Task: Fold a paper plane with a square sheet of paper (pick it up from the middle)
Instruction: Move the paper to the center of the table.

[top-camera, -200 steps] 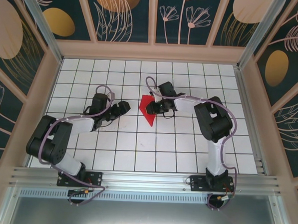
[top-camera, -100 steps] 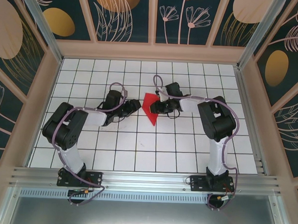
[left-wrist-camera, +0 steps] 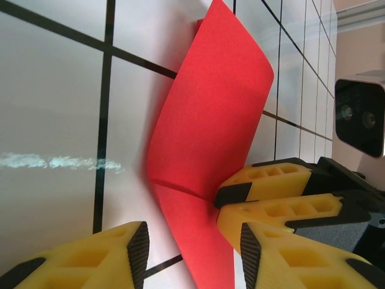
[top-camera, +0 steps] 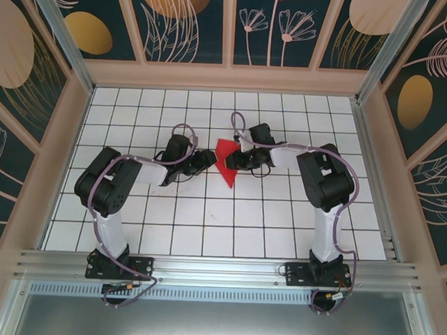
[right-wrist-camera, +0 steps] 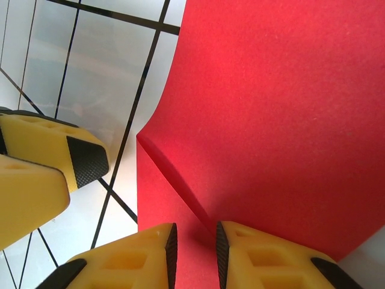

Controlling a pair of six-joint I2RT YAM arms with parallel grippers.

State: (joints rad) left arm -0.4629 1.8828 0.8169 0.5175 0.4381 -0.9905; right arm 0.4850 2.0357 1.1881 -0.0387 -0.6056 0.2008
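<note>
The square sheet of paper (top-camera: 225,157) is bright red, folded into a creased wedge whose point faces the near side. It sits at the middle of the tiled table (top-camera: 206,219). My right gripper (top-camera: 234,162) reaches in from the right and is part open over the raised crease of the paper (right-wrist-camera: 271,102), pads close on either side of the fold (right-wrist-camera: 194,253). My left gripper (top-camera: 206,161) comes in from the left; its jaws (left-wrist-camera: 191,256) stand open astride the narrow lower part of the paper (left-wrist-camera: 204,120), with gaps on both sides. The right fingers (left-wrist-camera: 264,180) stand apart at the crease.
White tiles with dark grid lines run to wooden walls (top-camera: 68,129) on three sides. A faint pale smear (left-wrist-camera: 54,161) marks a tile left of the paper. The right wrist's white camera housing (left-wrist-camera: 361,114) sits just behind its fingers, close to my left fingers.
The left arm has swung right up to the paper and its jaws have narrowed around the lower part. The right gripper, still part open over the paper, shifted slightly right early on.
</note>
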